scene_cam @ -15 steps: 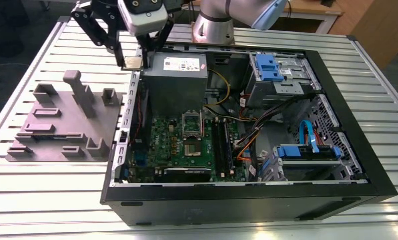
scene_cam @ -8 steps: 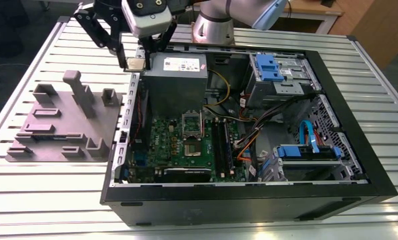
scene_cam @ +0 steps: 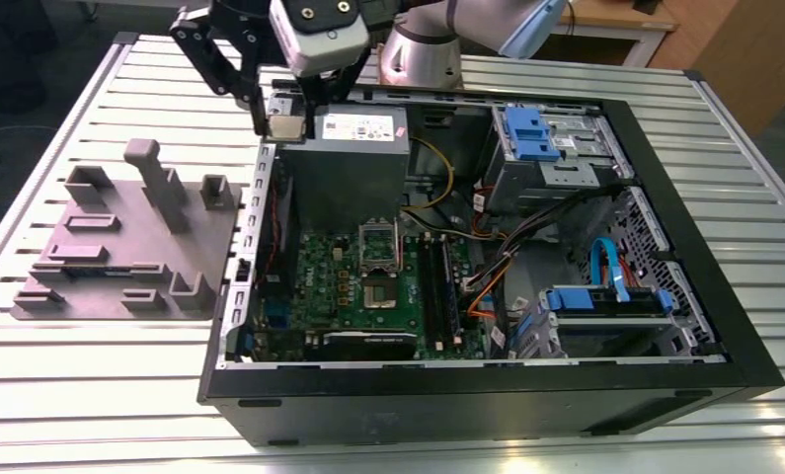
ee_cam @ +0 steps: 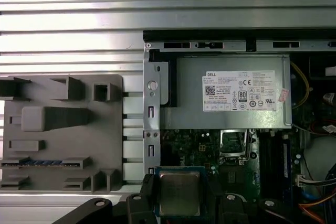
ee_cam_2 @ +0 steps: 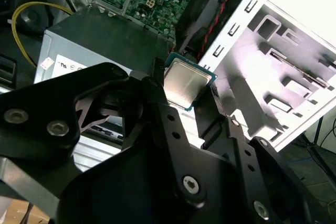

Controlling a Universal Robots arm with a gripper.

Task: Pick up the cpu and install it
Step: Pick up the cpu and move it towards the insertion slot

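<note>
Pinching the cpu [ee_cam_2: 187, 83] by opposite edges, the hand [ee_cam_2: 184, 92] holds it over the computer case [scene_cam: 498, 405] corner by the power supply [scene_cam: 359, 128]; light, stiff, slick-topped, likely fragile underneath, so its rim suits gripping

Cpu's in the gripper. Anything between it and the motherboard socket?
The gripper holds the cpu over the case edge. The power supply lies between it and the socket, lower than the cpu. Nothing visible covers the socket itself.
</note>
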